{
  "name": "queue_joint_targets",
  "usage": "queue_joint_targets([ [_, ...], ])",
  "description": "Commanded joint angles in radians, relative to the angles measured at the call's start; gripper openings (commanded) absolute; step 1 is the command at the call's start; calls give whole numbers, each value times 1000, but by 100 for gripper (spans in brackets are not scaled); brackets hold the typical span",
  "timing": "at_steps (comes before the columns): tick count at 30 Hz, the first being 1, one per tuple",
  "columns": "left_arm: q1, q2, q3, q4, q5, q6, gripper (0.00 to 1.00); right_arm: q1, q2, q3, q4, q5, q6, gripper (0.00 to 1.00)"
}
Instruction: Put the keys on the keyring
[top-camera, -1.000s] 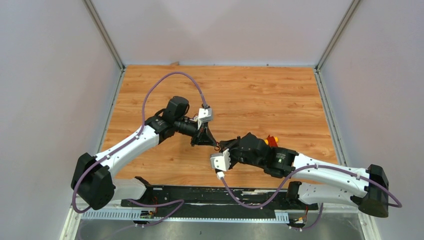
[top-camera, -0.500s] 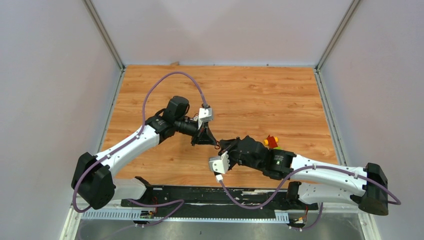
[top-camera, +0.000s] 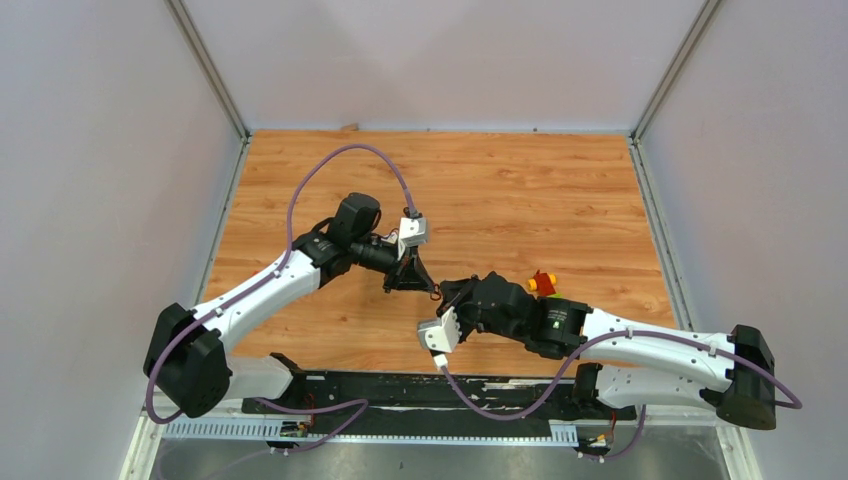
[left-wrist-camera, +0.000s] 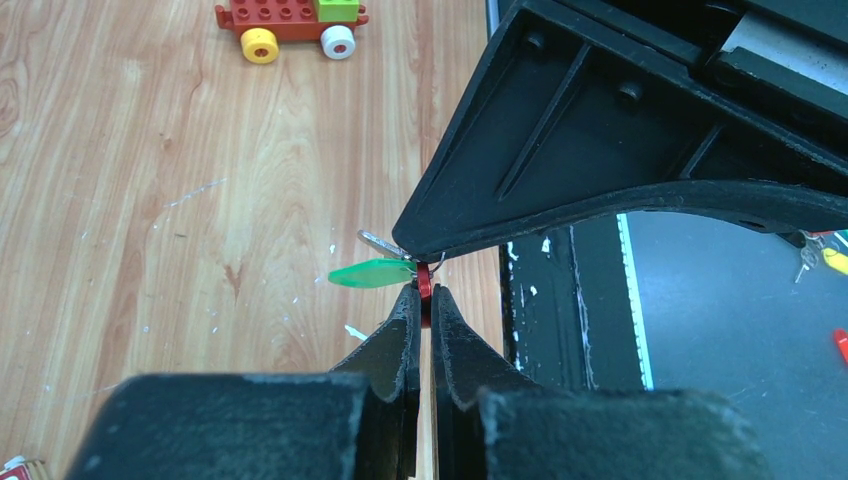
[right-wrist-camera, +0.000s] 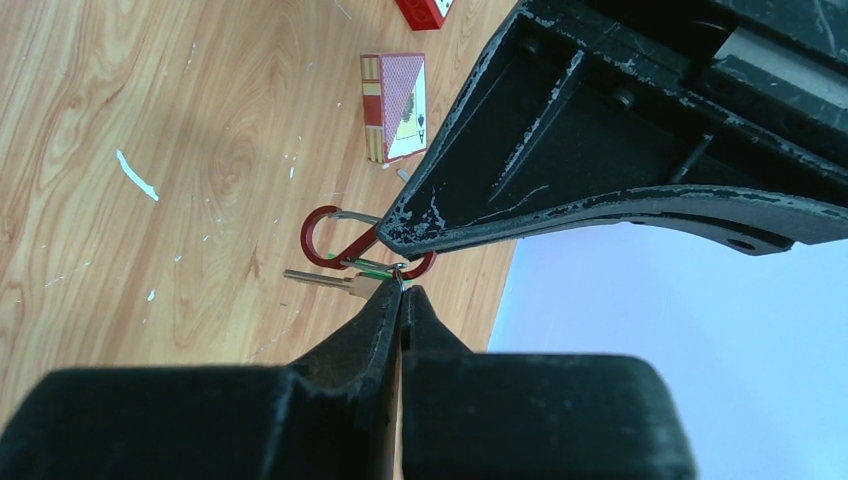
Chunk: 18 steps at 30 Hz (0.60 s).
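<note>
Red-orange keyring (left-wrist-camera: 424, 281) and green key (left-wrist-camera: 370, 272), held between two closed grippers.
Top external: the key is hidden, but the keyring shows where the left gripper (top-camera: 431, 288) and right gripper (top-camera: 447, 291) meet tip to tip. Left wrist: the keyring, seen edge-on as a short red bar, is clenched in the left jaws, with the key's head just beside it. Right wrist: the right jaws are clamped on the key's head end, its metal blade pointing left; the hooked red loop sits just above, partly covered.

Bright even light, faint shadows, sharp focus
</note>
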Motion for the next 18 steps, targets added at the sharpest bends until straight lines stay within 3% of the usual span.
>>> queue_joint_targets([
  [1, -21, 5, -3, -41, 51, 13, 0, -3, -6, 57, 59, 60, -42, 0],
  [18, -20, 17, -3, -47, 63, 15, 0, -1, -9, 57, 115, 120, -76, 0],
])
